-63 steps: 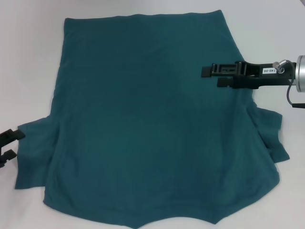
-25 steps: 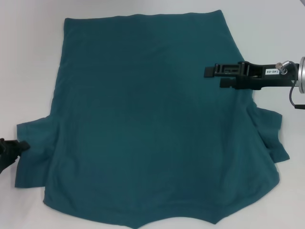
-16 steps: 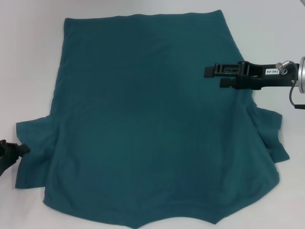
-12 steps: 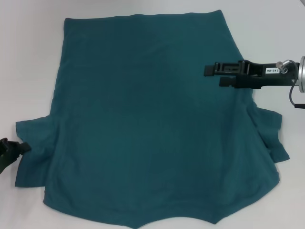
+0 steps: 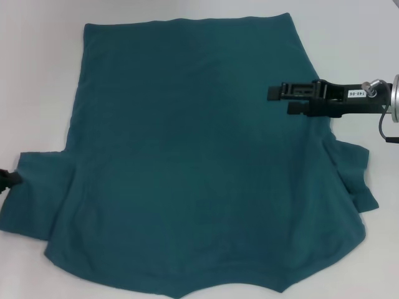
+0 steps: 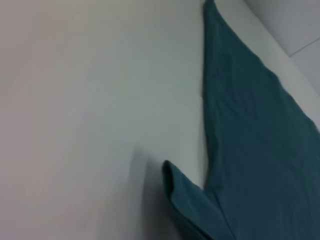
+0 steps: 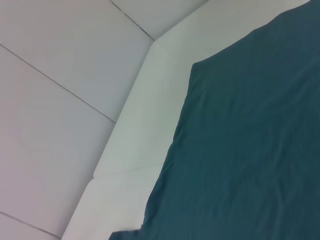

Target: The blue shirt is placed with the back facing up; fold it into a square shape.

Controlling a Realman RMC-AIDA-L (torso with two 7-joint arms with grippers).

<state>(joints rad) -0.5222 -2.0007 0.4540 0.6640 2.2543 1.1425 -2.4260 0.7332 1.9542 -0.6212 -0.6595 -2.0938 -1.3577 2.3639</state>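
blue shirt (image 5: 187, 156) flat on table (image 5: 37, 75) | right gripper (image 5: 277, 99) above its right side

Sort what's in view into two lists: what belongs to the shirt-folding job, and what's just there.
Part of the job:
- blue shirt, spread flat
- left gripper, at the shirt's left sleeve edge, mostly out of frame
- right gripper, held over the shirt's right side

Just there:
- white table, nothing else on it

One small white label sits on my right claw (image 5: 282, 98), far right of the scene — its digits appear upside down, something like "140-06", though I cannot read them surely. No other writing shows.
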